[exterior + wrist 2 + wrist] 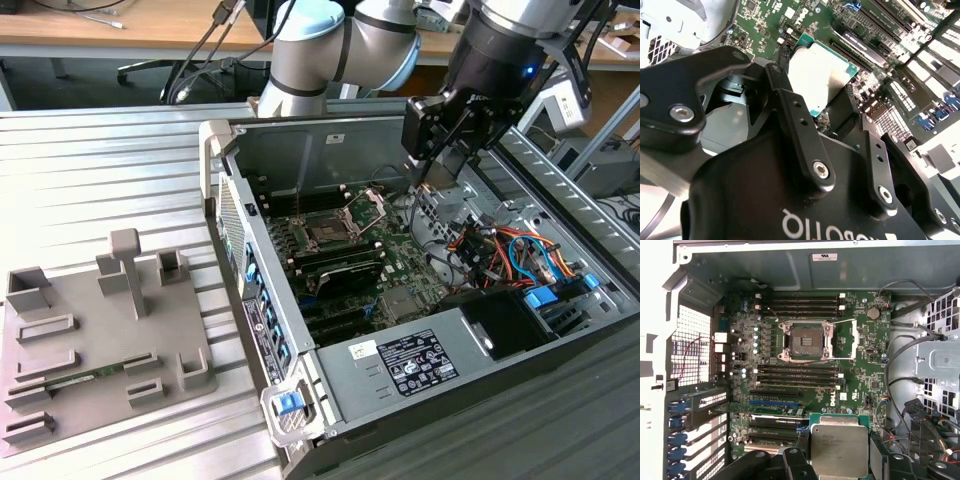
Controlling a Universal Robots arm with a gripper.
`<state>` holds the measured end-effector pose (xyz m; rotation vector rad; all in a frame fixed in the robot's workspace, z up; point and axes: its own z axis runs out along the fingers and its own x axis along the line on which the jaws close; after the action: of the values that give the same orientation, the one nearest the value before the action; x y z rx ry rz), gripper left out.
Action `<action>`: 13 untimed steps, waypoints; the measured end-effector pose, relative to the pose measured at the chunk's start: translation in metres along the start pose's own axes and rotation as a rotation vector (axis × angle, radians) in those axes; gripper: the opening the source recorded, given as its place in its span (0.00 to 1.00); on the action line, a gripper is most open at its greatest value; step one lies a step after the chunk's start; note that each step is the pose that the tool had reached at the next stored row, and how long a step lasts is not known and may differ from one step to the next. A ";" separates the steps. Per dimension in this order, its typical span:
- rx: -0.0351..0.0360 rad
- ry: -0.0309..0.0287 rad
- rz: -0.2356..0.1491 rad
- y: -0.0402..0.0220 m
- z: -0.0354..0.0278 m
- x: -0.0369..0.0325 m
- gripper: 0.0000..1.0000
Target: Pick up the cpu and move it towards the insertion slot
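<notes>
The cpu [839,447] is a flat square chip with a silvery top and a green rim, and my gripper [839,462] is shut on it by two opposite edges. In the second wrist view the cpu [817,72] sits between the black fingers [785,95] of the gripper [815,97]. The insertion slot [805,340] is a dark square socket with its silver frame swung open, ringed by green board. In the exterior view the gripper [437,178] hangs above the open case, to the right of the insertion slot [328,232] and higher than it.
The open computer case [225,160] has metal walls around the motherboard. Long black memory slots [800,372] lie on both sides of the socket. Coloured cables [505,250] crowd the exterior view's right. A grey fixture plate [100,330] lies on the ribbed table at the left.
</notes>
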<state>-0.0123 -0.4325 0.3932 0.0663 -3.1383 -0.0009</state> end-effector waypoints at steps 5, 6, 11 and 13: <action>0.0000 0.0000 0.000 0.0000 0.0010 -0.0018 0.55; 0.0000 0.0000 0.000 -0.0001 0.0012 -0.0021 0.55; 0.0000 0.0000 0.000 0.0000 0.0025 -0.0031 0.55; -0.0015 0.0000 0.000 0.0001 0.0029 -0.0031 0.55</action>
<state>-0.0092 -0.4323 0.3903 0.0663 -3.1383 -0.0032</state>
